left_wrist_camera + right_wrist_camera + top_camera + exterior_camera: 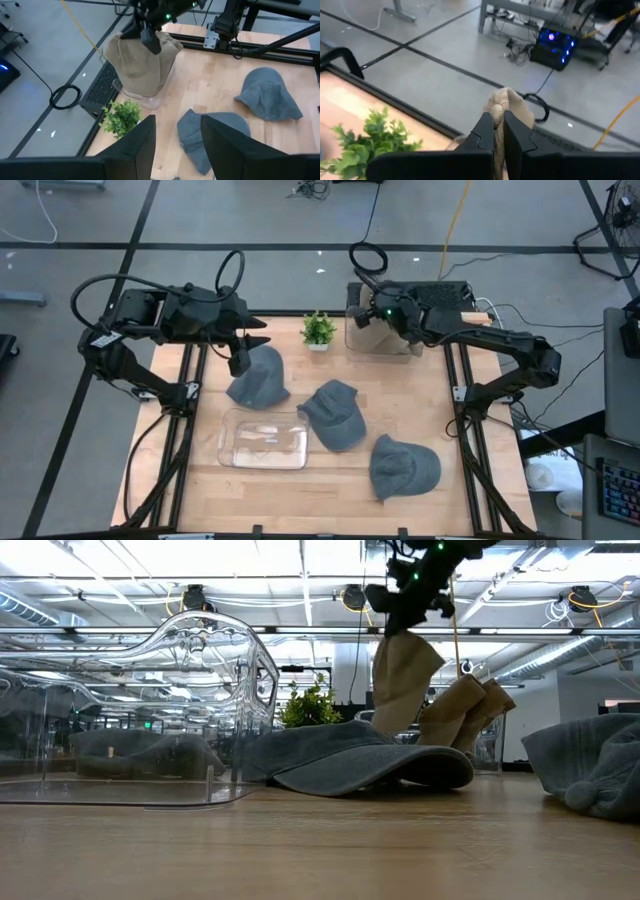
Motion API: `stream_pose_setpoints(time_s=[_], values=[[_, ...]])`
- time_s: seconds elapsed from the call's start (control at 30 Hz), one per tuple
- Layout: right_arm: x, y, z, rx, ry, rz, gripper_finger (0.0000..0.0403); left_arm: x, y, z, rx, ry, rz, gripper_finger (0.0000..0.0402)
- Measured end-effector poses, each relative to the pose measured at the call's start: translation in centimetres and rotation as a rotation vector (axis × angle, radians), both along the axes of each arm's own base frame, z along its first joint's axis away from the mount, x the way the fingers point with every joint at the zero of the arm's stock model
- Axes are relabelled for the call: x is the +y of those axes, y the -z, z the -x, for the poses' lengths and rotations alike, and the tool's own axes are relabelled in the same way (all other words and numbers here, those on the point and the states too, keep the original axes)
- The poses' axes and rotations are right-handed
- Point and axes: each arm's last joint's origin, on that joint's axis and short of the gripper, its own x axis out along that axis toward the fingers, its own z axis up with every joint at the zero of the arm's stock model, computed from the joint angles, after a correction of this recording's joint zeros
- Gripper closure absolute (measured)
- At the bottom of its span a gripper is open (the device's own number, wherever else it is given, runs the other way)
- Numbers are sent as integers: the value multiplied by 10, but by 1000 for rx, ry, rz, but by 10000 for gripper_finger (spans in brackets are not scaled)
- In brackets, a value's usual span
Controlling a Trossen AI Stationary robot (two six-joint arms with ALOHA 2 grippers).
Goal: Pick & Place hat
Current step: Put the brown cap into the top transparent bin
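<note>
1. Jaws clamped: the right gripper [498,131] pinches a tan cloth hat [140,60], dangling directly above the clear plastic bin [372,340] at the table's far edge.
2. The left gripper [177,145], parted, hovers over a grey-blue cap [258,377].

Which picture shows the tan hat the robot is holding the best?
The left wrist view: the floppy tan cloth hat hangs in full over a clear bin, pinched by the right gripper. The low view shows the hat side-on. The right wrist view shows only a bunched bit between the fingers. From above, the arm hides most of it.
</note>
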Motion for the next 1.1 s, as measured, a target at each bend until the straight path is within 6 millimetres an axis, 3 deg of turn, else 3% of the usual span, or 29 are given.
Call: stream_pose_setpoints(time_s=[0.43,0.63,0.9,1.1], values=[[2,62,13,74,69,-115,402,0,0,0,3,6,-8,236],[-3,67,18,57,112,-146,401,0,0,0,2,5,-8,236],[-2,59,13,-239,148,-236,401,0,0,0,6,14,-21,236],[6,67,17,-278,243,-342,401,0,0,0,6,16,-22,236]])
